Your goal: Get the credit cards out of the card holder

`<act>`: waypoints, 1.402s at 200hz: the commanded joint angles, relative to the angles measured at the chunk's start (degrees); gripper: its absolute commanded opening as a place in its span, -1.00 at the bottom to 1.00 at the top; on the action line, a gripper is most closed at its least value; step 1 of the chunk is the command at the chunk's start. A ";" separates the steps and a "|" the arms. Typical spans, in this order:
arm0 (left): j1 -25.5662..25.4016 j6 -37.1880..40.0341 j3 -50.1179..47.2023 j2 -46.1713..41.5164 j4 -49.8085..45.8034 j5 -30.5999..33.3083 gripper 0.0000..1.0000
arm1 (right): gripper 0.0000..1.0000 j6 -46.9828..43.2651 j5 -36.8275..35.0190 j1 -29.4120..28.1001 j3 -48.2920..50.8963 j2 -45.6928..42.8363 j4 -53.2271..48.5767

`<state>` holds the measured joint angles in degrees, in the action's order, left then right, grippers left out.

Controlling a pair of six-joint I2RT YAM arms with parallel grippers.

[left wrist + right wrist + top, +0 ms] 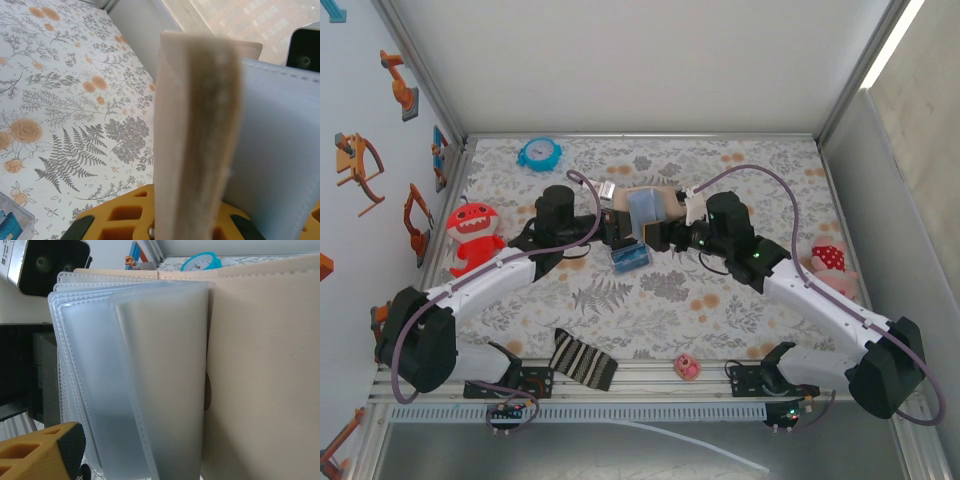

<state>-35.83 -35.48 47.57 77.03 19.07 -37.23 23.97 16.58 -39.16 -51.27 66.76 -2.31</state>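
The card holder [645,205] is held up over the middle of the table, tan outside and pale blue inside. My left gripper [617,232] is shut on its tan cover [192,150], whose edge stands upright between the orange fingers [117,212]; the pale blue panel [280,150] lies to the right. My right gripper [665,232] is open, with the fanned clear sleeves [130,380] and tan cover [265,375] in front of it. One of its fingers [55,455] shows beside the sleeves; the other is hidden. A clear plastic box with blue cards in it stands on the table below the grippers, its corner [11,225] in the left wrist view.
A blue alarm clock [538,153] stands at the back left. A red plush [472,235] sits on the left and a pink plush [830,265] on the right. A striped cloth [582,360] and a small pink object [687,366] lie at the near edge.
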 commanded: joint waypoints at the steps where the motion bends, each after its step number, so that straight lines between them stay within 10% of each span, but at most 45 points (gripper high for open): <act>1: -0.44 -0.76 1.74 0.31 3.58 -1.99 -0.82 | 0.61 -1.27 -1.31 -0.39 -2.11 0.64 -0.32; 60: -0.68 -0.92 1.74 0.46 4.00 -2.38 -0.82 | 0.58 -1.38 -1.76 -0.48 -2.15 1.26 -0.50; 143: -0.63 -0.29 1.30 -0.50 3.94 -3.02 -0.83 | 0.03 -0.93 -7.62 -0.48 -1.60 -0.35 -1.89; 216: -0.25 -1.26 -0.10 -1.50 4.91 -3.02 -0.88 | 0.04 -0.20 -10.33 -0.38 -0.70 -2.33 -2.04; 280: 0.96 -3.27 -0.55 -1.80 5.63 -3.02 -0.88 | 0.48 -6.12 -2.21 -0.39 -0.48 -2.71 -3.32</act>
<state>-35.42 -37.41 47.24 76.99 21.52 -38.81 21.32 11.18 -39.24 -51.40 65.30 -4.27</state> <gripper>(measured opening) 0.095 0.733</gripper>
